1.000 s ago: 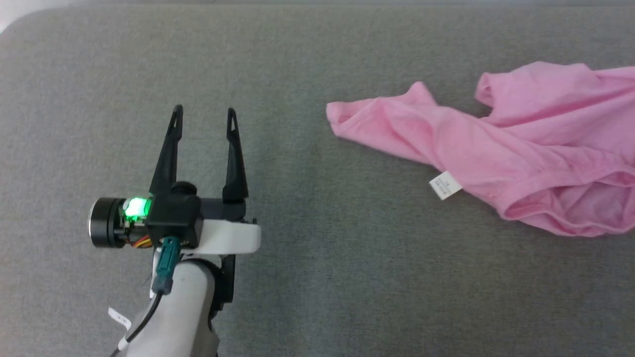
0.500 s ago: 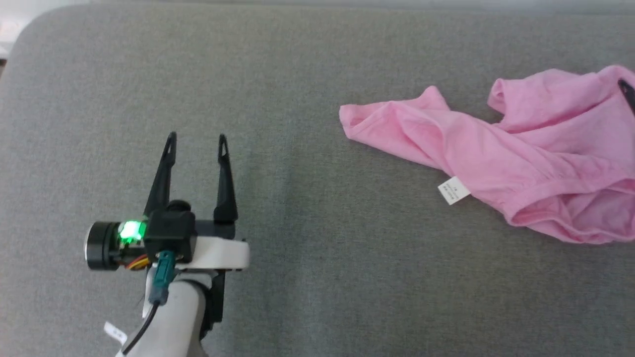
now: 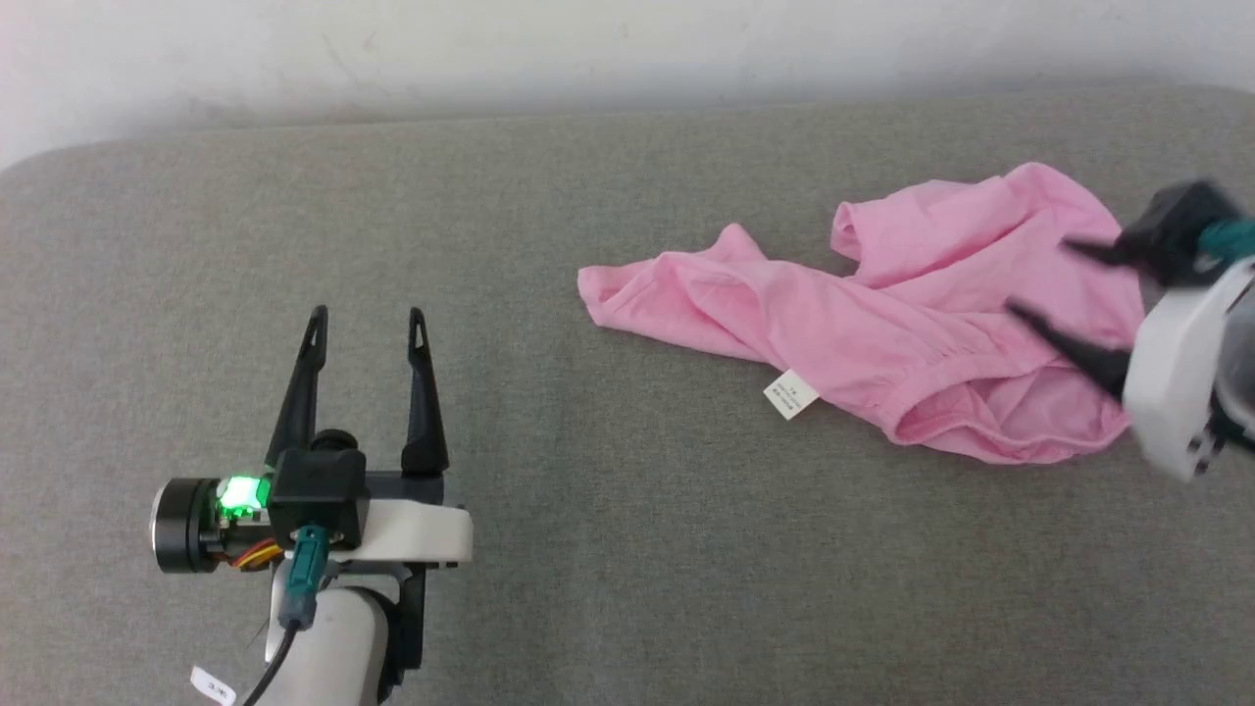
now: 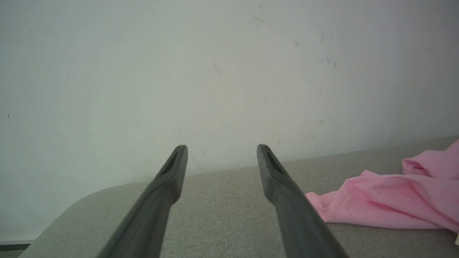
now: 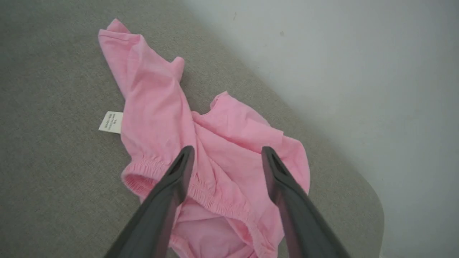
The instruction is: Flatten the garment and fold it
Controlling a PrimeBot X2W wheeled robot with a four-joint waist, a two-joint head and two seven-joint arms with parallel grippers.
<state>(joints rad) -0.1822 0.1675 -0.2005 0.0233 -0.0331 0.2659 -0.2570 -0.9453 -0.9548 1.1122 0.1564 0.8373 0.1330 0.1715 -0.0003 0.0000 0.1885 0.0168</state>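
The garment (image 3: 863, 328) is a light pink, crumpled cloth lying on the grey surface at the right, with a gathered waistband and a small white label (image 3: 790, 394) at its near edge. My right gripper (image 3: 1039, 279) hovers over the garment's right part, open, with nothing between its fingers; from the right wrist its fingers frame the waistband (image 5: 211, 200) of the garment (image 5: 157, 96). My left gripper (image 3: 365, 328) stands open over bare surface well to the left of the garment. In the left wrist view the garment (image 4: 387, 200) lies to the right of that gripper (image 4: 221, 152).
The grey padded surface (image 3: 627, 549) has a rounded far-left corner (image 3: 39, 172) and ends at a pale wall (image 3: 588, 49) behind. Its rounded edge (image 5: 373, 200) runs close behind the garment on the right.
The head camera has tilted up and the wall has come into view. My right gripper has come into the picture over the garment's right part and has opened. The left gripper stays open.
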